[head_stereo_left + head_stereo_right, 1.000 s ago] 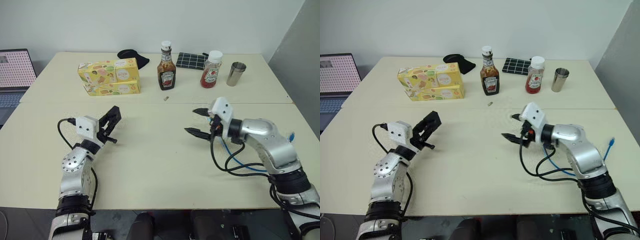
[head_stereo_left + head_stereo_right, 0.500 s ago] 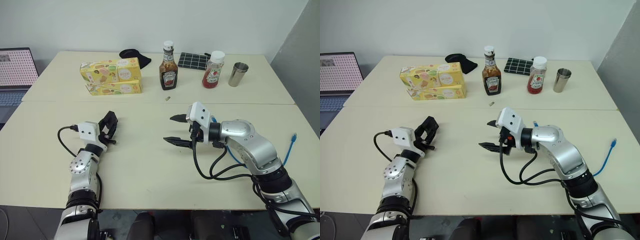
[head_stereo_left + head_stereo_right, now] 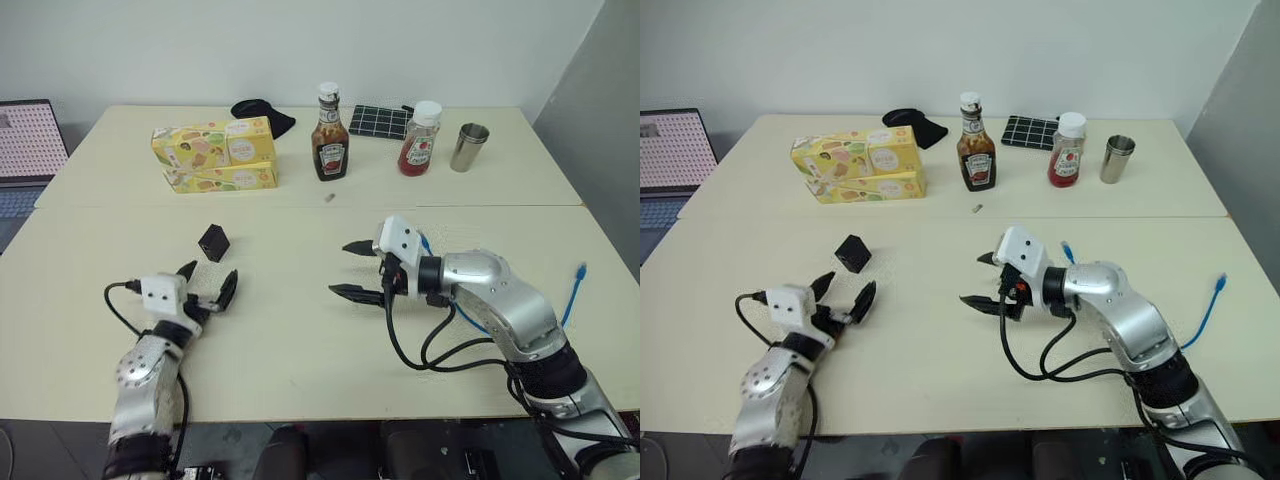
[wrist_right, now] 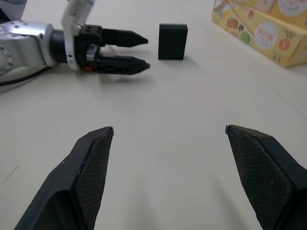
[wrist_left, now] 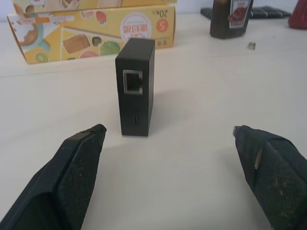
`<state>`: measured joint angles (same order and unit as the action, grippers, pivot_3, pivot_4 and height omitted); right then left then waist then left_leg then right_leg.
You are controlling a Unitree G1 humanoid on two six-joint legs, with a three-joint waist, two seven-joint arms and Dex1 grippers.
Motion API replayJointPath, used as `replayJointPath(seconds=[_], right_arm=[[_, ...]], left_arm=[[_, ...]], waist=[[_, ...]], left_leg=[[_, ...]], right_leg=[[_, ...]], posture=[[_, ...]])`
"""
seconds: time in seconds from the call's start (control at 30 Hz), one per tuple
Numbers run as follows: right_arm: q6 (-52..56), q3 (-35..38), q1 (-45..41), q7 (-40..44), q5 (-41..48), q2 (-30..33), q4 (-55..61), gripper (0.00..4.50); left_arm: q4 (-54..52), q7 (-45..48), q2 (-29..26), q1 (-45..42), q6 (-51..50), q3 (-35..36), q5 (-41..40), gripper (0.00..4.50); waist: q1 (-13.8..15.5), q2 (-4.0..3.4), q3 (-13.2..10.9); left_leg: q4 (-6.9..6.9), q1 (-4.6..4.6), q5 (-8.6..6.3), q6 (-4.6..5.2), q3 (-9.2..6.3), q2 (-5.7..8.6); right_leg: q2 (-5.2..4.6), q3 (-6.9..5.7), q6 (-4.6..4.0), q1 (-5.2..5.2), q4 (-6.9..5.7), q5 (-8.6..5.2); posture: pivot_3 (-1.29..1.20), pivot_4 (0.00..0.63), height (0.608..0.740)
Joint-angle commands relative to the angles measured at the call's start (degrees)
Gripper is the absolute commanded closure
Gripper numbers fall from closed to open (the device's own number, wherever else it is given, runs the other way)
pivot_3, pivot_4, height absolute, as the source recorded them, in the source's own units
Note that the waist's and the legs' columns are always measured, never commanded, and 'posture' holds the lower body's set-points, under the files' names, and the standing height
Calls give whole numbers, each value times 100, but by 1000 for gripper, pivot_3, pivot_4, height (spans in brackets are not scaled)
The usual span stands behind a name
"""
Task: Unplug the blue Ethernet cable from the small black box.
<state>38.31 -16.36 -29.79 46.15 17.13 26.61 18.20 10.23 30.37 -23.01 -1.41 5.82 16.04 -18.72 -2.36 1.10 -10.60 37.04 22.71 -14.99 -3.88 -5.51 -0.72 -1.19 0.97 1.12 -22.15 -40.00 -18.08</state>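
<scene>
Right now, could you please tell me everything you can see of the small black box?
The small black box is a matte black block, plastic by its look, standing upright on the cream table just ahead of the open left gripper. Nothing touches it but the table. One narrow face carries a square port with a light rim, and nothing is plugged into it. The yellow cartons lie farther back.

Silver arms, white wrists, black claws

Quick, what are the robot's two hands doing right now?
Left gripper: open, holding nothing; the small black box stands free on the table just beyond it.
Right gripper: open, holding nothing.
</scene>
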Motion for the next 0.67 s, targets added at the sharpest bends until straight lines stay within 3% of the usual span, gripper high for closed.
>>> replayJointPath(seconds=[0.03, 0.2, 0.4, 0.67], right_arm=[[148, 649, 186, -120, 195, 257, 307, 524], [193, 1338, 364, -61, 280, 834, 43, 524], [114, 1734, 566, 314, 328, 1540, -233, 524], [21, 1845, 606, 395, 295, 1821, -434, 524]], left_arm=[[-1085, -113, -486, 410, -1008, 60, 46, 4], [-2221, 302, -1244, 869, -2020, 354, -462, 4], [-2548, 1127, -2024, 961, -2546, 686, -955, 4], [-2649, 1742, -2420, 919, -2977, 829, -1349, 4]], waist=[[17, 0, 0], [63, 1, -1], [60, 0, -2], [44, -1, -2]], left_leg=[[0, -1, 0, 0, 1, 2], [0, -3, 0, 0, 4, 3], [-4, -8, 0, 1, 17, 5], [-4, -11, -1, 1, 28, 4]], right_leg=[[1, -2, 0, 1, -2, 0], [7, -3, 0, 9, 1, 0], [8, -1, 0, 11, 3, -1], [9, 4, 0, 10, 3, -1]], posture=[[0, 150, 740], [0, 150, 740], [0, 150, 740], [0, 150, 740]])
